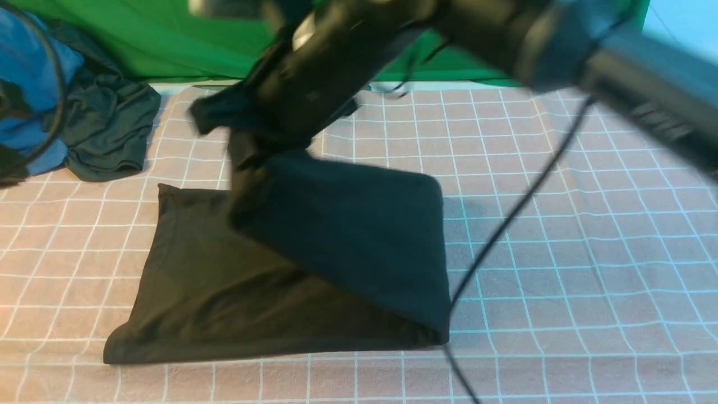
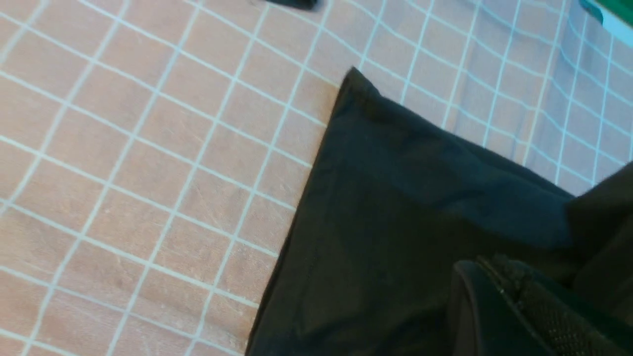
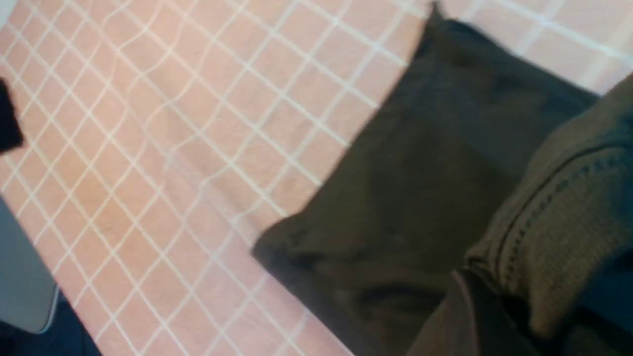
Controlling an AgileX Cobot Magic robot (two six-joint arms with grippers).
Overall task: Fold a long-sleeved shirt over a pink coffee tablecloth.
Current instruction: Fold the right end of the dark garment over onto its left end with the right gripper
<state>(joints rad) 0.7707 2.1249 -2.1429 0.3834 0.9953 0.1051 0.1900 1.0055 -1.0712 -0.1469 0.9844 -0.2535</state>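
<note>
At the far left of the surface lie two clothes that are not part of the work: a blue garment [image 1: 28, 84] and, just beside it, a dark grey-green garment [image 1: 112, 129]. They are well apart from the working place, so I think they are only waiting there.

The pink coffee tablecloth [image 1: 589, 252] covers the whole surface, and the long-sleeved shirt [image 1: 213, 292] is on it, left of the middle and toward the near edge. Its left part lies flat. Its right part is lifted and hangs over the flat part like a slanted sheet, with the fold line at the near right corner. The print is not visible.

The left hand [image 2: 519, 316] has its jaws together, well above the shirt near one flat corner. There is no cloth between them.

The right arm [image 1: 348, 62] reaches from the far right across to the lifted edge. In the right wrist view the stitched hem climbs directly into the right hand [image 3: 499, 296], so it is clamped on the shirt. I judge it holds the edge high so that this half can be laid over the left half without dragging. The arm's cable [image 1: 505, 224] hangs over the bare cloth at the right.
</note>
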